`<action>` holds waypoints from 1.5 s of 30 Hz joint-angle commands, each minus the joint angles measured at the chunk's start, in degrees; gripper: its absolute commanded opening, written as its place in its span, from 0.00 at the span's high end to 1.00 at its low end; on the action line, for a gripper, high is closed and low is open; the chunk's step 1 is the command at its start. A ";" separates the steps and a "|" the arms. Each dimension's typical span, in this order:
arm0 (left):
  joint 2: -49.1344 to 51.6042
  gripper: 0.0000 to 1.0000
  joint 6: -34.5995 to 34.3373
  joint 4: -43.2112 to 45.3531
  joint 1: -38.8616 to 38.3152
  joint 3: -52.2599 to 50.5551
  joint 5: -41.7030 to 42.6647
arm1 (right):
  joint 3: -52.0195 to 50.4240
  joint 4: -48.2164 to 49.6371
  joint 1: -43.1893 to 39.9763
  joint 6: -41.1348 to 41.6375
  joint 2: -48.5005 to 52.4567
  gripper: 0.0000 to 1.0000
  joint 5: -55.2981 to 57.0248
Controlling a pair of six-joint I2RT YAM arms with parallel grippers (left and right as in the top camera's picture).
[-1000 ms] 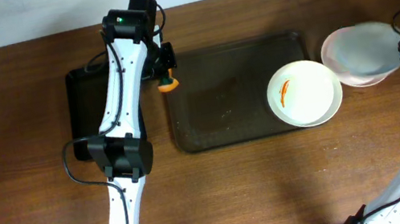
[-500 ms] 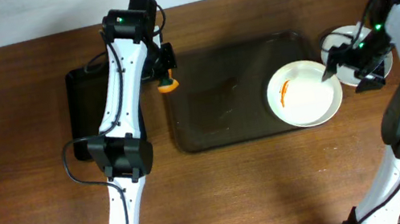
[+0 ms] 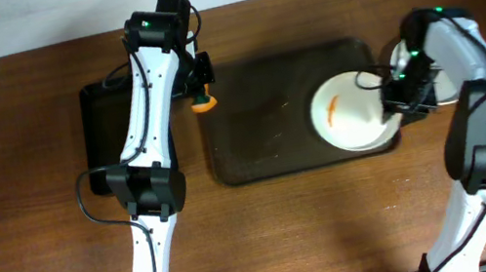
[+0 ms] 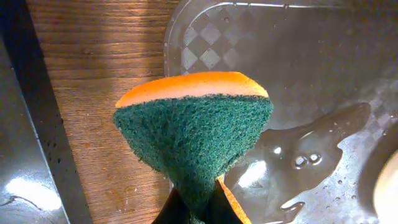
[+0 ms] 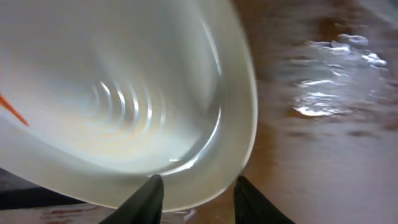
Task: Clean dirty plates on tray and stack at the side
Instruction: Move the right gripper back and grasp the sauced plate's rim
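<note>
The smeared plate [image 3: 348,113] lies at the right end of the tray [image 3: 261,123], near its right rim, with a short orange-red streak [image 3: 332,106] on the left part of its white face. The right gripper [image 3: 393,99] sits at the plate's right edge. In the right wrist view its two dark fingers [image 5: 148,198] stand apart with the rim passing between them, one over the plate's edge and the other out over the wooden table. That view is blurred, and we see no clamp on the rim. Just right of the tray, off it and on the table [image 3: 43,239], another white plate [image 3: 400,55] shows, mostly hidden behind the right arm.

The tray floor is wet, and the left wrist view shows a puddle of water [image 4: 311,149] on it. At the tray's far left corner the left gripper [image 3: 202,88] hangs over the rim with its jaws closed on a sponge [image 4: 196,134] that has a green scouring face and an orange back. Left of the tray, under the left arm, lies a narrower black tray [image 3: 100,120].
</note>
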 commanded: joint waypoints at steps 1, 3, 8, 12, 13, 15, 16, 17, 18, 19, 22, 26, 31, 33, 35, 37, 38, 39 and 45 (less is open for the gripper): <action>-1.84 1.00 1.11 0.11 0.11 -0.22 -0.90 | -0.50 1.07 4.79 0.07 -1.66 0.62 0.48; -1.84 1.00 1.11 0.13 0.11 -0.22 -0.90 | -0.48 1.66 6.38 0.02 -1.66 0.62 0.07; -1.84 1.00 1.14 0.07 0.11 -0.22 -0.90 | -0.48 3.85 6.91 12.20 -1.66 0.62 12.52; -1.84 1.00 1.11 0.35 0.09 -0.22 -0.90 | -1.31 2.82 4.42 14.47 -1.60 0.62 10.86; -1.84 1.00 1.11 0.44 0.09 -0.22 -0.90 | -2.23 3.61 4.42 14.49 -1.60 0.62 10.82; -1.84 1.00 1.11 0.52 0.09 -0.22 -0.90 | -4.72 6.40 4.42 14.51 -1.60 0.61 10.38; -1.84 1.00 1.11 0.50 0.09 -0.22 -0.90 | -6.23 8.79 4.42 14.47 -1.51 0.61 9.16; -1.84 1.00 1.11 0.52 0.09 -0.22 -0.90 | -7.63 11.10 4.42 13.84 -1.49 0.62 6.82; -1.84 1.00 1.11 0.55 0.09 -0.22 -0.90 | -8.92 13.55 4.44 12.72 -1.49 0.63 3.13; -1.84 1.00 1.11 0.52 0.09 -0.22 -0.90 | -9.05 14.23 4.44 12.72 -1.44 0.66 2.08; -1.84 1.00 1.11 0.55 0.09 -0.22 -0.90 | -9.25 16.55 4.76 12.72 -1.27 0.96 -1.57; -1.81 1.00 1.14 0.79 -0.61 -0.22 -0.90 | -12.70 25.27 10.80 12.74 -1.05 0.96 -4.09; -1.81 1.00 1.14 0.68 -1.75 -0.22 -0.94 | -12.79 28.52 19.43 16.65 -1.22 0.91 0.24; -1.81 1.00 1.14 0.70 -1.75 -0.22 -0.94 | -9.18 25.62 18.03 16.31 -1.22 0.71 0.24; -1.81 1.00 1.14 0.72 -1.75 -0.22 -0.94 | -4.28 22.64 15.89 12.70 -1.22 0.59 0.02; -1.81 1.00 1.14 0.74 -1.75 -0.22 -0.94 | -3.08 24.00 15.34 8.90 -1.22 0.47 -0.26; -1.81 1.00 1.14 0.74 -1.75 -0.22 -0.94 | -3.15 24.98 15.47 7.21 -1.03 0.48 -0.98; -1.81 1.00 1.14 0.76 -1.75 -0.22 -0.94 | -3.69 26.38 16.04 5.11 -0.83 0.50 -2.36; -1.81 1.00 1.11 0.13 -1.75 -0.22 -0.92 | -4.28 25.42 17.99 5.01 3.61 0.69 -1.53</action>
